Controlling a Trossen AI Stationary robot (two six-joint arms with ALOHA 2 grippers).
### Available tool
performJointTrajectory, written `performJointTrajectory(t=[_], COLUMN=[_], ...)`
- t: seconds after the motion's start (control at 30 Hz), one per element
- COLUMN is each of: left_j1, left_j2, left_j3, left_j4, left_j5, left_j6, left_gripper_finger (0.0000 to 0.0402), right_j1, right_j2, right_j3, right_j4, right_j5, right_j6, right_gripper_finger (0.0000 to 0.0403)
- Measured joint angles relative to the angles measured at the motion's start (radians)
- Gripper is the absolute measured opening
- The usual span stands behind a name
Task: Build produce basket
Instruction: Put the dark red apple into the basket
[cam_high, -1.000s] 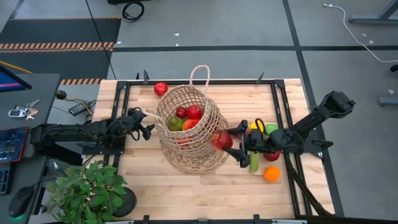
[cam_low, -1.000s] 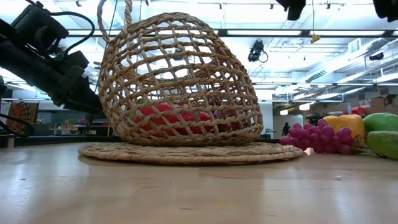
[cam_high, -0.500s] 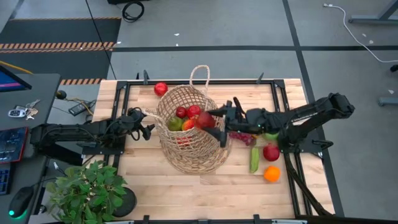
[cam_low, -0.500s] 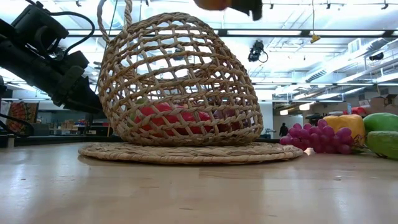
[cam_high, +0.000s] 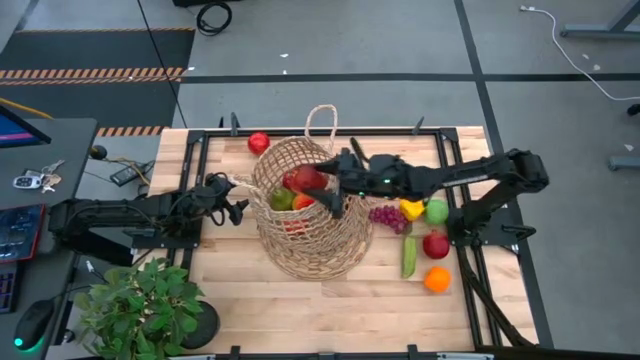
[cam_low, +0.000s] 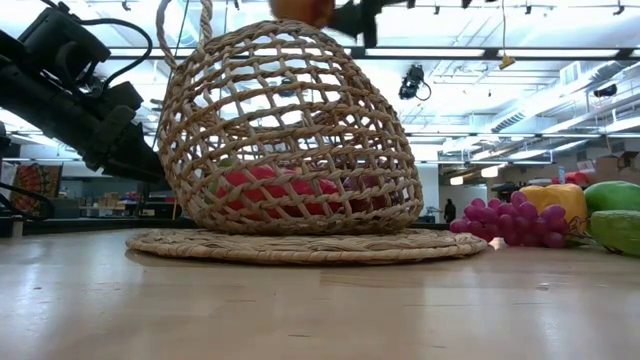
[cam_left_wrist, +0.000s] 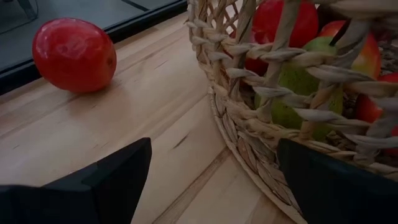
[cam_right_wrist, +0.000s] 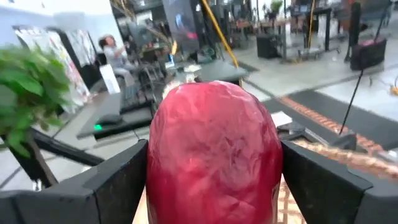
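At the counter's (cam_high: 300, 300) near edge a leafy potted plant (cam_high: 140, 305) stands at the left corner. Farther in on the right lie loose pieces of produce: an orange (cam_high: 437, 280), a long green vegetable (cam_high: 409, 257), a red apple (cam_high: 436, 245), then a green fruit (cam_high: 437, 211), a yellow pepper (cam_high: 412, 208) and purple grapes (cam_high: 388, 217). In the low view the grapes (cam_low: 497, 223) and pepper (cam_low: 553, 200) sit to the right of the basket's base.

The wicker basket (cam_high: 305, 215) stands at mid-counter, its loop handle toward the far edge. Inside it lie red, green and orange-red fruits; the left wrist view shows green and red pieces through the weave (cam_left_wrist: 267, 93).

The left gripper (cam_high: 232, 205) rests low just beside the basket's left rim, its fingers (cam_left_wrist: 118, 177) spread, with bare counter between them and the basket wall beside one finger; they pinch nothing.

The right arm reaches across from the right side, and the right gripper (cam_high: 318, 185) hangs over the basket's open mouth. Its fingers (cam_right_wrist: 118, 183) stand wide on either side of a red mango-like fruit (cam_right_wrist: 214, 155), pinching it between them. The low view shows that fruit (cam_low: 303, 10) above the basket's top, clear of the weave.

Beyond the basket, a lone red tomato (cam_high: 259, 142) lies near the counter's far edge, well apart from the other produce; the left wrist view shows it (cam_left_wrist: 74, 55) on bare wood.
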Motion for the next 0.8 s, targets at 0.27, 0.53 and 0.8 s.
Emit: performJointTrajectory(t=[0.27,0.53,0.8], left_j1=[0.000,0.000,0.000], left_j2=[0.000,0.000,0.000], left_j3=[0.000,0.000,0.000], left_j4=[0.000,0.000,-0.001], left_j5=[0.000,0.000,0.000], left_j6=[0.000,0.000,0.000], left_gripper_finger=[0.0357,0.0357,0.0357], right_j1=[-0.049,-0.086,-0.122], right_j2=[0.202,0.406,0.531], right_j3=[0.246,0.599,0.764], right_j4=[-0.145,-0.474,-0.557], right_j5=[0.000,-0.023,-0.024], right_j6=[-0.108,-0.229,-0.362], right_gripper_finger=[0.0355,0.0355,0.0355])
